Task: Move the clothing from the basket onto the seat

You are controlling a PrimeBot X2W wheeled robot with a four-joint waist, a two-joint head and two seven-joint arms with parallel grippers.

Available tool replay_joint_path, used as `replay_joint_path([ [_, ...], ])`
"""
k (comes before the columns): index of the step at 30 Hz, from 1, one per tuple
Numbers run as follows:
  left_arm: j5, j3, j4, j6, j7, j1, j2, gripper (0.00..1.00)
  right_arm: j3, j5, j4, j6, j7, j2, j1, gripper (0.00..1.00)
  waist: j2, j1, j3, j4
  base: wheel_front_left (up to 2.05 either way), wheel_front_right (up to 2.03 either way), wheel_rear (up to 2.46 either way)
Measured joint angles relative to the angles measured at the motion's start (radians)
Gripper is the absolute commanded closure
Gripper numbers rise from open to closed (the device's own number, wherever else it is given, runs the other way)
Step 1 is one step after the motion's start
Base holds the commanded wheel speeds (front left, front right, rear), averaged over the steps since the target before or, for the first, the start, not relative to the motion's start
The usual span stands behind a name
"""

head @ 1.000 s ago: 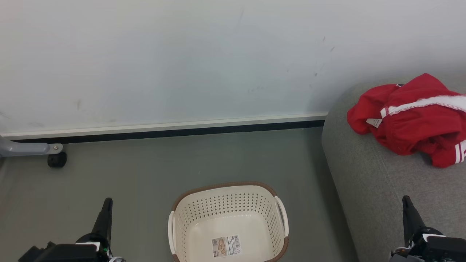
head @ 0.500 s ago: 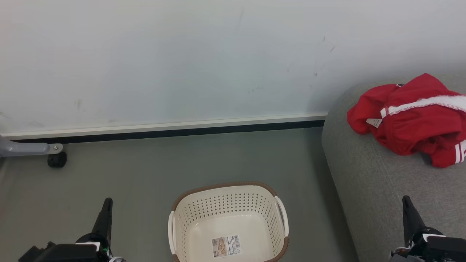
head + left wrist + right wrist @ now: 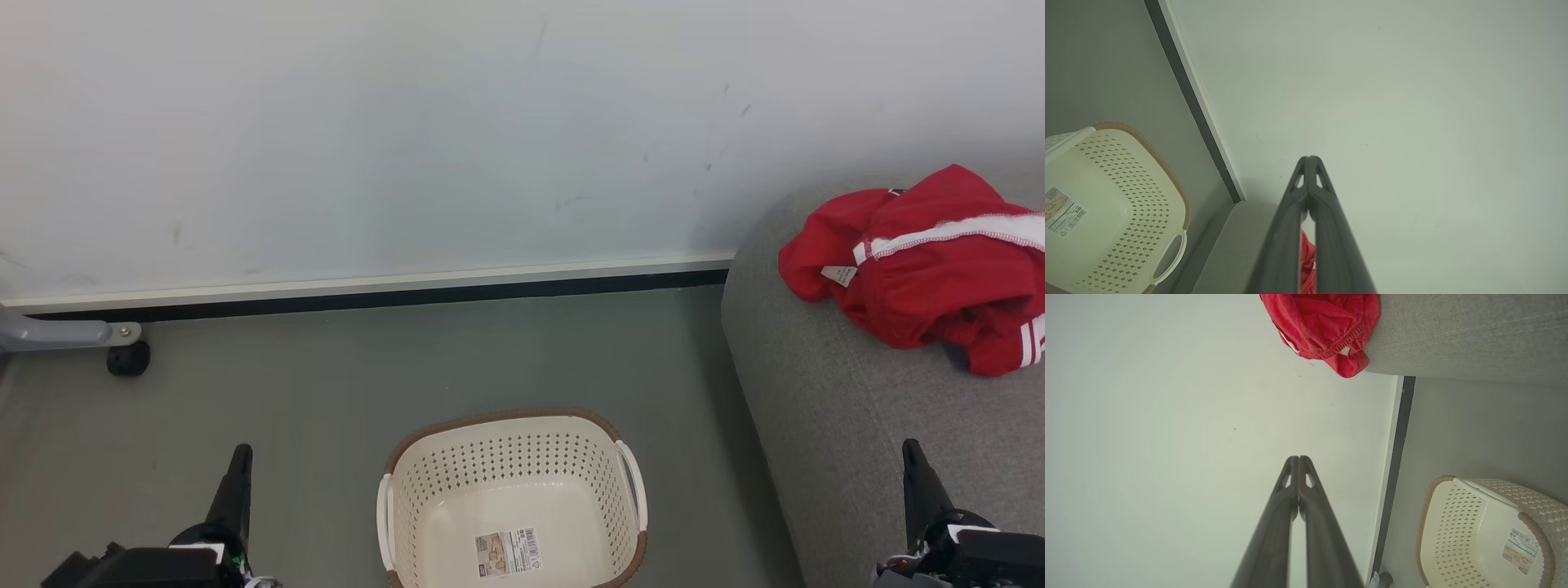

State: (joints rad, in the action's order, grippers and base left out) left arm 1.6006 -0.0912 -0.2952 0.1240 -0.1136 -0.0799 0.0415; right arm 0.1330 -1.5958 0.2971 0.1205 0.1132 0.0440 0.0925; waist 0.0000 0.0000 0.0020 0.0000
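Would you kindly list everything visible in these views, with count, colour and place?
clothing: one heap, red with white trim, on the seat's far part
basket: one, cream with brown rim, on the floor, holding no garments
barcode sticker: one, white, on the basket's bottom
seat: one, grey, right of the basket
castor: one, black, far left by the wall
grey leg: one, above the castor
wall: one, pale, behind
floor: one, grey-green
left hand: one, dark, shut, lower left
right hand: one, dark, shut, lower right
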Motion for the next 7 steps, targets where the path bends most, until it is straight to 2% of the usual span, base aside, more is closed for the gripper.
replay_joint_path([
  [7, 0.000, 0.000, 0.000, 0.000, 0.000, 0.000, 0.000, 1.00, 0.000, 0.000, 0.000, 0.000, 0.000, 0.000, 0.000, 1.00, 0.0000, 0.0000, 0.000, 0.000, 0.00, 0.00, 0.00],
])
